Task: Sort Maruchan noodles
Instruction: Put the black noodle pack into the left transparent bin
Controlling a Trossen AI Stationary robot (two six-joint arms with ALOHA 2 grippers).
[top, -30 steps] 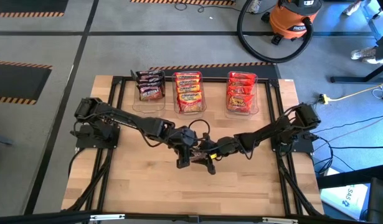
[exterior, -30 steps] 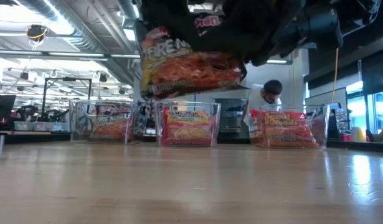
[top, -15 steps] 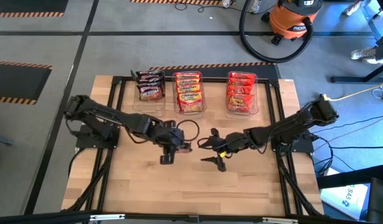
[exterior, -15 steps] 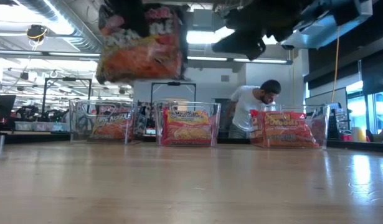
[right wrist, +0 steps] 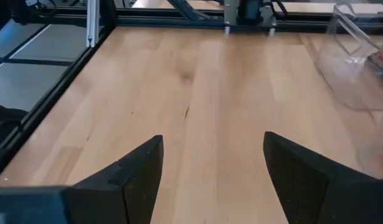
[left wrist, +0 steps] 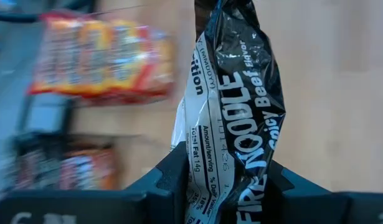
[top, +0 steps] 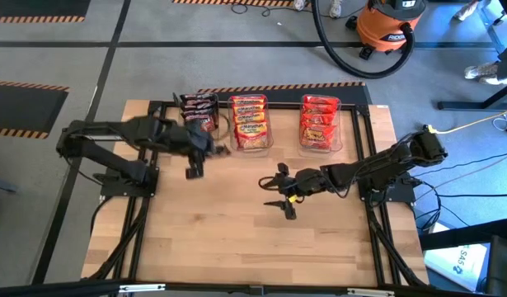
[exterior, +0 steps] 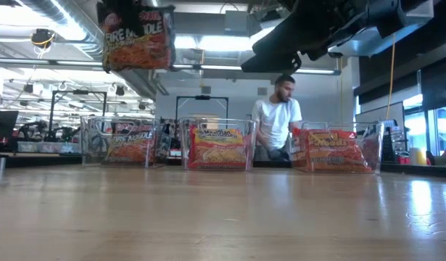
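Honestly, the risk I am watching for is that dark packet slipping or snagging. The left gripper is clamping it by one crinkled end, so the rest of the glossy bag is dangling free, as the low view shows it hanging high over the table. If it is coming down over the tub of dark packets at the far left of the row, the loose end could be catching on the clear wall and folding outside, or landing in the orange-yellow tub just beside it. A thin grip on slick film could also be letting go too soon.

Meanwhile the right gripper is sitting near the middle of the table with its fingers spread apart and nothing between them, only bare wood ahead. The red packets are lying in their own tub toward the right, well apart from both grippers. A person in a white shirt is standing beyond the table.
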